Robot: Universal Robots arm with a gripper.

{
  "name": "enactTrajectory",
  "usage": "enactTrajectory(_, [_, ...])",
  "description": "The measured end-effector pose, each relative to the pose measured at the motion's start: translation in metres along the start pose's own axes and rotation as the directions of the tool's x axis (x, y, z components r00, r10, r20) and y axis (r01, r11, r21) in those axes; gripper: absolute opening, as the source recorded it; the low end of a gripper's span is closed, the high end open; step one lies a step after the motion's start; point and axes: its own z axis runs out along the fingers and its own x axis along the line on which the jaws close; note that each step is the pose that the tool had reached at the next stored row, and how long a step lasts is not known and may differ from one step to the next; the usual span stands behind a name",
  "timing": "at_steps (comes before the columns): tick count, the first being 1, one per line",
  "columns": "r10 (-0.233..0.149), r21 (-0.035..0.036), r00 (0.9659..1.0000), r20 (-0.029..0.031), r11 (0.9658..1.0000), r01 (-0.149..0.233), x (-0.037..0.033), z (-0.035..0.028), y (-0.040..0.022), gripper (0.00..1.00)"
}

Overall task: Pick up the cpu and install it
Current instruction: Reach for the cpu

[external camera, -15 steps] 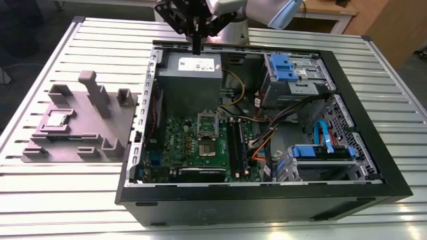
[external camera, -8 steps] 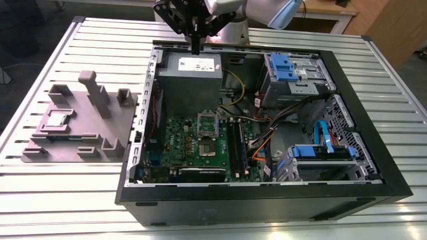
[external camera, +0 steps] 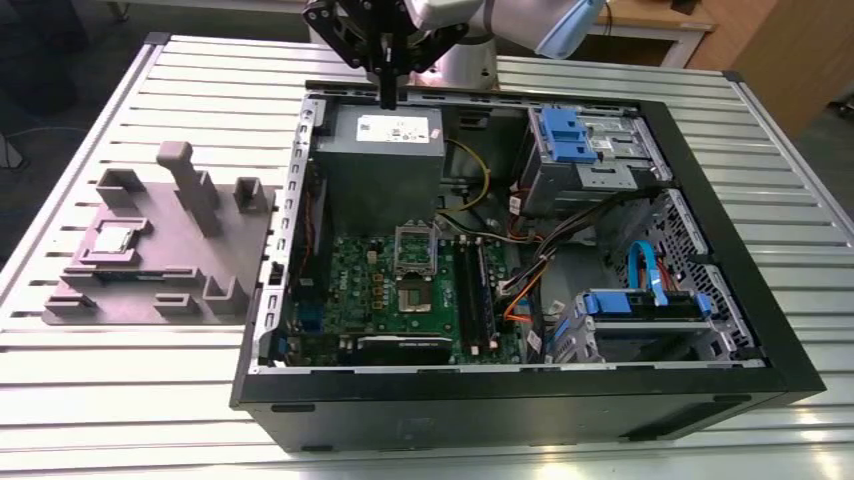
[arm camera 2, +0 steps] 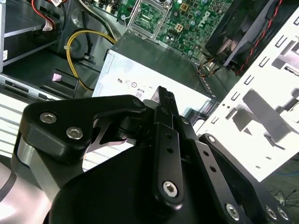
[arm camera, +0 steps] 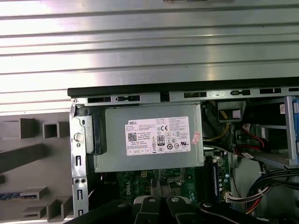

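The cpu [external camera: 115,239], a small square chip with a silvery top, lies in a recess of the grey fixture [external camera: 200,265] at the exterior view's left, outside the computer case [external camera: 534,400]. My gripper [external camera: 388,97] hangs far from it, above the case's back edge and over the grey power supply [external camera: 380,150], with its fingers pressed together and nothing between them. The open cpu socket [external camera: 416,252] sits on the green motherboard [external camera: 360,290] below the power supply. In the second wrist view the black fingers [arm camera 2: 164,100] point at the power supply [arm camera 2: 154,70], and the socket [arm camera 2: 150,16] lies beyond it.
Inside the case stand black memory sticks [external camera: 477,290], bundled cables [external camera: 534,280] and blue-tabbed drive cages [external camera: 577,140]. The case rests on a slatted metal table [external camera: 80,390]. The fixture [arm camera: 28,154] has several upright posts and slots.
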Motion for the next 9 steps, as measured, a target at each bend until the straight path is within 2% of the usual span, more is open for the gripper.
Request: enactTrajectory(9, [0.0, 0.0, 1.0, 0.0, 1.0, 0.0, 0.0045, 0.0, -0.0003, 0.1])
